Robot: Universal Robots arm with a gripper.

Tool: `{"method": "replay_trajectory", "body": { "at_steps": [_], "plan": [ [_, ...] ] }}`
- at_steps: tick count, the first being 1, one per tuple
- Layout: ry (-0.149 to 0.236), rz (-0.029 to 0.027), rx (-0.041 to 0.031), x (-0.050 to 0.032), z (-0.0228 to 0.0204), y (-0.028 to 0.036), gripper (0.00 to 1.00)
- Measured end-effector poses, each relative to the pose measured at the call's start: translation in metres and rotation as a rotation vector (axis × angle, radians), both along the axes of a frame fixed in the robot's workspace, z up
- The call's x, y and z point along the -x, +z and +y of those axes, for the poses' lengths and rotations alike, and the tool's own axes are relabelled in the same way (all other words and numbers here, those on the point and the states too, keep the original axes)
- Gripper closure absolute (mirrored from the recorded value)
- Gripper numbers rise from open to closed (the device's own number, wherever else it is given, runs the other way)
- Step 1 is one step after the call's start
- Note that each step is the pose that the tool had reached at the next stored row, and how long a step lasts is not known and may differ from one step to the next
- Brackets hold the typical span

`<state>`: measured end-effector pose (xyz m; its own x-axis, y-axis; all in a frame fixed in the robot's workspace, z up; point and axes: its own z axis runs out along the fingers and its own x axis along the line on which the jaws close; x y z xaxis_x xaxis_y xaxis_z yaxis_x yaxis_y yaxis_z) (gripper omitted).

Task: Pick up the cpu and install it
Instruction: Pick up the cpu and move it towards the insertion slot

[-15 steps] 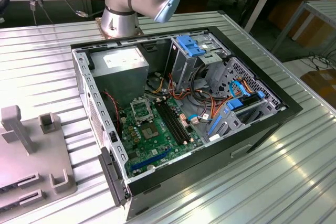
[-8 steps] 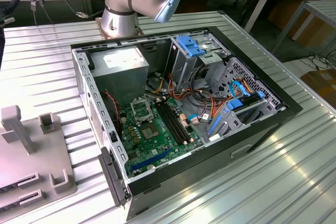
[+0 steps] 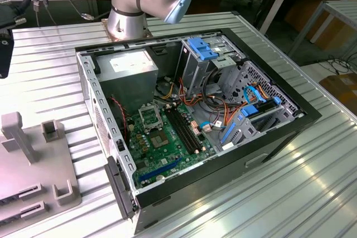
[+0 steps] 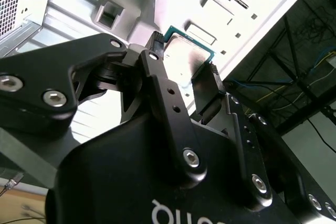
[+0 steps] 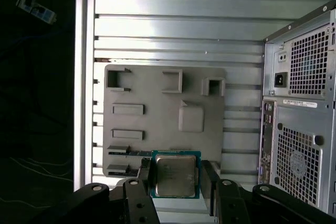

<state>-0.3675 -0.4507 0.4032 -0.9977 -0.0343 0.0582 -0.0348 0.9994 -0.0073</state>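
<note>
My gripper (image 5: 176, 181) is clenched on the cpu (image 5: 175, 171), one finger pressed against each of two opposite edges and the silver top showing in both wrist views. I hold the chip in the air over the grey fixture plate (image 5: 157, 98) lying on the ribbed metal table (image 5: 178, 30), with the open computer case (image 5: 299, 119) beside it.

We're seeing the computer case (image 3: 271, 142) sitting on the table (image 3: 312, 193), with the fixture plate (image 3: 28, 179) lying beside it on the exterior view's left. In the first wrist view, the cpu (image 5: 175, 175) is sitting clamped in the gripper (image 5: 177, 178), over the plate's edge.
</note>
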Motion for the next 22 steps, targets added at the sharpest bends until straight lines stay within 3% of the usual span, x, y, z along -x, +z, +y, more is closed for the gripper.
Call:
{"method": "replay_trajectory", "body": {
  "at_steps": [4,17,22],
  "plan": [
    [0.000,0.0000,-0.0001,-0.0044,0.0000,-0.0001,0.53],
    [0.000,0.0000,-0.0001,-0.0050,0.0000,-0.0001,0.53],
    [0.000,0.0000,0.0000,-0.0120,0.0000,-0.0001,0.53]
  ]
}}
